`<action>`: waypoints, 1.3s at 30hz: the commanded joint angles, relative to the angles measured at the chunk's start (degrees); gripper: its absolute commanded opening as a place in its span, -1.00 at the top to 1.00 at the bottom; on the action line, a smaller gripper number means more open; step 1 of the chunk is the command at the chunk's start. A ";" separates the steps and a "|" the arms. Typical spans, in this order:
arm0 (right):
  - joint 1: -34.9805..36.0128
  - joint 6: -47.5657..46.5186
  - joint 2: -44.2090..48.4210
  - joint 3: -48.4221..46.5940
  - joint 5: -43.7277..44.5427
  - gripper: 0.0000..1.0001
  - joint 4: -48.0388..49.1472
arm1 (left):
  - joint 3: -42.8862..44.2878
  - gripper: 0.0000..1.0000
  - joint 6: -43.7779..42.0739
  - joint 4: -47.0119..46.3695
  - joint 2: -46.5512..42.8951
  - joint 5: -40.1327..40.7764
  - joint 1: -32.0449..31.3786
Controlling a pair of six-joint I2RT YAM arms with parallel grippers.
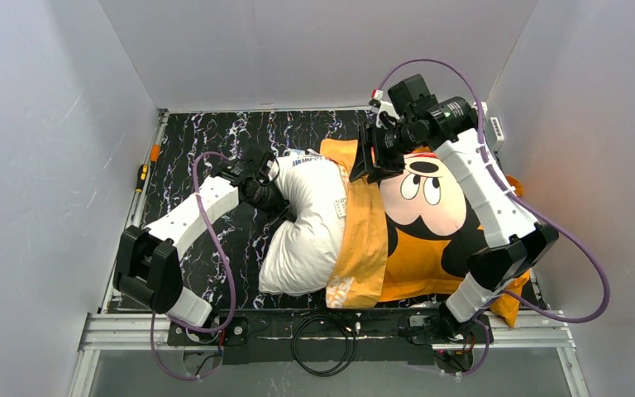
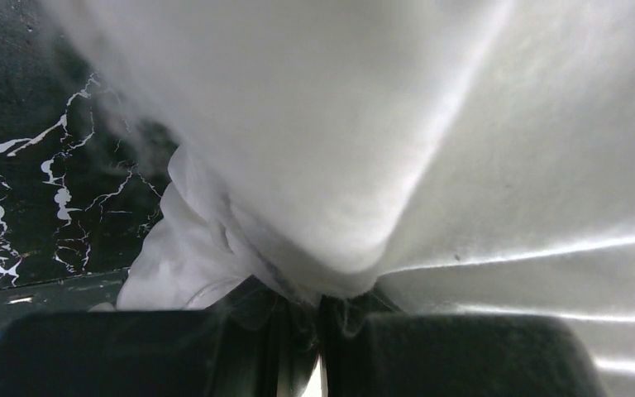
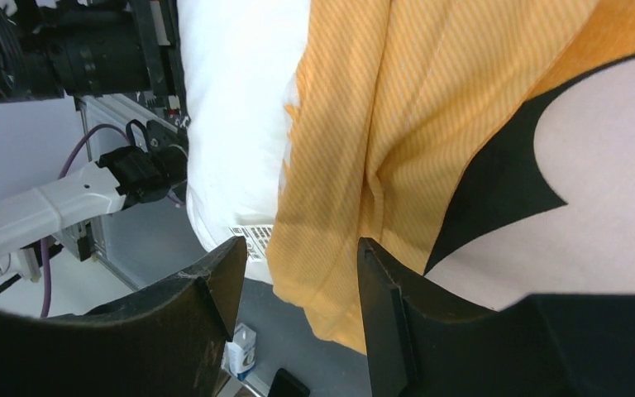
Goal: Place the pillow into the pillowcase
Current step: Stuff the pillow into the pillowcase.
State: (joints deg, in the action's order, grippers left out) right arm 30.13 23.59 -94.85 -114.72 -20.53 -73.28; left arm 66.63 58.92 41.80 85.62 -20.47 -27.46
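The off-white pillow point(image 1: 306, 223) lies in the middle of the black marbled table point(image 1: 207, 136). Its right part sits inside the opening of the orange pillowcase point(image 1: 364, 248), whose Mickey Mouse face point(image 1: 422, 198) is up. My left gripper point(image 1: 277, 203) is shut on a pinch of the pillow's left edge point(image 2: 331, 273). My right gripper point(image 1: 372, 157) is open over the far end of the pillowcase opening. The orange hem point(image 3: 331, 248) shows between its fingers point(image 3: 215, 281), next to the pillow point(image 3: 231, 107) and its printed label point(image 3: 252, 240).
White walls close in on the left, back and right. A screwdriver point(image 1: 141, 176) lies at the table's left edge. A coiled cable point(image 1: 324, 331) hangs on the near rail. A small white and blue box point(image 3: 240, 351) shows below the right gripper.
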 commanded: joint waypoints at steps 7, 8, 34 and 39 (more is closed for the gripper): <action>4.67 1.26 0.77 4.80 1.10 -0.15 6.19 | 2.37 1.00 -0.63 -0.05 0.01 -3.18 -0.51; 5.14 0.96 -0.16 4.50 2.29 -0.13 6.24 | 2.36 1.00 -0.64 -0.05 -0.08 -3.24 -0.51; 4.71 36.03 8.63 20.48 -34.18 0.97 80.52 | 10.43 1.00 2.11 -7.18 0.29 -6.31 -2.17; 8.68 45.87 3.08 15.84 -32.97 0.97 92.79 | 13.91 1.00 6.14 -18.90 -0.66 -9.61 -2.88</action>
State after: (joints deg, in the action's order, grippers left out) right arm 33.12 53.23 -90.70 -91.29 -45.43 -14.96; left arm 75.22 60.58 38.92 86.06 -19.90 -27.46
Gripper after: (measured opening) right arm 0.030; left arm 0.075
